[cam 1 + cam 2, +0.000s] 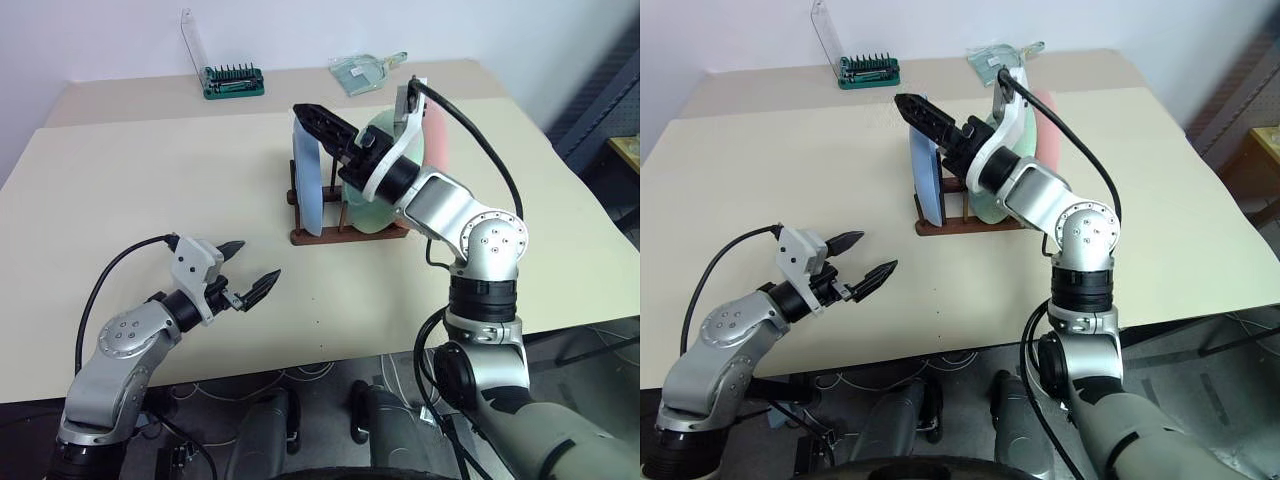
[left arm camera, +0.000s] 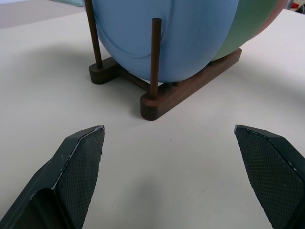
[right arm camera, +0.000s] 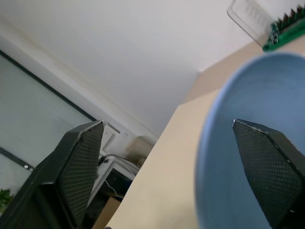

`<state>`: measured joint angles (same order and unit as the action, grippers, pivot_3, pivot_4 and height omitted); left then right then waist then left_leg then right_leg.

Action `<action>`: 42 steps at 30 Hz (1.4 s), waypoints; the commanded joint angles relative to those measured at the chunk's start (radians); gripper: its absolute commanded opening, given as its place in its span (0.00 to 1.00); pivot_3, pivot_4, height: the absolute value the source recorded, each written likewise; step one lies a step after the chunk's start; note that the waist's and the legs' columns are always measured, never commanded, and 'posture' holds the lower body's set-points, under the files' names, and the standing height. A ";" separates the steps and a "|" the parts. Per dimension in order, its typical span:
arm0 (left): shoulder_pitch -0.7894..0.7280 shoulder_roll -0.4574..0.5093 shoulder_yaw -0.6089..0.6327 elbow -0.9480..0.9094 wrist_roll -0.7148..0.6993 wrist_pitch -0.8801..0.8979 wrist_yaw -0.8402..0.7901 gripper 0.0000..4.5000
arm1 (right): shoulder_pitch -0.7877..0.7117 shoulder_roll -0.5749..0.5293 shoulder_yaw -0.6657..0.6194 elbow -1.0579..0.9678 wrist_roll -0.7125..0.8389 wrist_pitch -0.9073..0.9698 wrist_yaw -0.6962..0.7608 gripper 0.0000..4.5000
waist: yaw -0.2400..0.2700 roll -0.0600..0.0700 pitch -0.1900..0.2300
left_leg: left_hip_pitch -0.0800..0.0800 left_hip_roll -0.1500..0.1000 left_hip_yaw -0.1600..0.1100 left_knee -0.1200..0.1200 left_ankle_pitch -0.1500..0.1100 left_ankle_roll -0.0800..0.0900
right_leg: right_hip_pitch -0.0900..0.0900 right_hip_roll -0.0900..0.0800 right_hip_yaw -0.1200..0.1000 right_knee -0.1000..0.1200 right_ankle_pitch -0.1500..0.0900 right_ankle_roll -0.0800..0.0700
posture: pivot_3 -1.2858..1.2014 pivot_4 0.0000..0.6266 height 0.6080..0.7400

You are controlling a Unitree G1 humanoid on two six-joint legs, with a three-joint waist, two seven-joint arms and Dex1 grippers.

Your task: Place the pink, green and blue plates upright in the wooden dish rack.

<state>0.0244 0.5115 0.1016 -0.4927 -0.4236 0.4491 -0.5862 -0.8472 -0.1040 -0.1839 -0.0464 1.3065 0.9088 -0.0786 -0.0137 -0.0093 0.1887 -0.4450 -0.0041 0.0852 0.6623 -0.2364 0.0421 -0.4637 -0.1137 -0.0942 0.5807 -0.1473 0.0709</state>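
Surface [image 1: 150,170]: pale beige, matte, in two sections with a seam running across the far part.
Rack [image 1: 345,232]: dark wood, standing directly on the surface right of middle; upright pegs rise from its base rails.
Bit holder [image 1: 233,81]: green, on the far section, left of the rack and well apart from it, clear lid raised.
Clear packet [image 1: 362,72]: transparent, lying on the far section behind the rack.

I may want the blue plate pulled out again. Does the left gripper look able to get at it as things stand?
Probably yes. The left gripper is open, with bare table between it and the blue plate at the near end of the wooden dish rack.
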 commanded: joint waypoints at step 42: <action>-0.117 -0.023 -0.205 0.046 0.022 -0.069 -0.160 1.00 | 0.338 -0.883 0.192 -0.380 -0.946 -0.288 0.801 0.02 | 0.027 0.001 0.001 | -0.003 0.001 0.002 0.001 -0.002 0.002 | -0.001 -0.005 -0.006 -0.005 -0.003 0.004 | 0.52 0.24 1.00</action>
<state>-0.0949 0.4930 -0.1052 -0.4144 -0.4031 0.4032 -0.7533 -0.4781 -0.9961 0.0193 -0.4219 0.3740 0.6425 0.7155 0.0129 -0.0085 0.1897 -0.4482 -0.0034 0.0876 0.6630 -0.2386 0.0437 -0.4652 -0.1189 -0.1003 0.5762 -0.1502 0.0752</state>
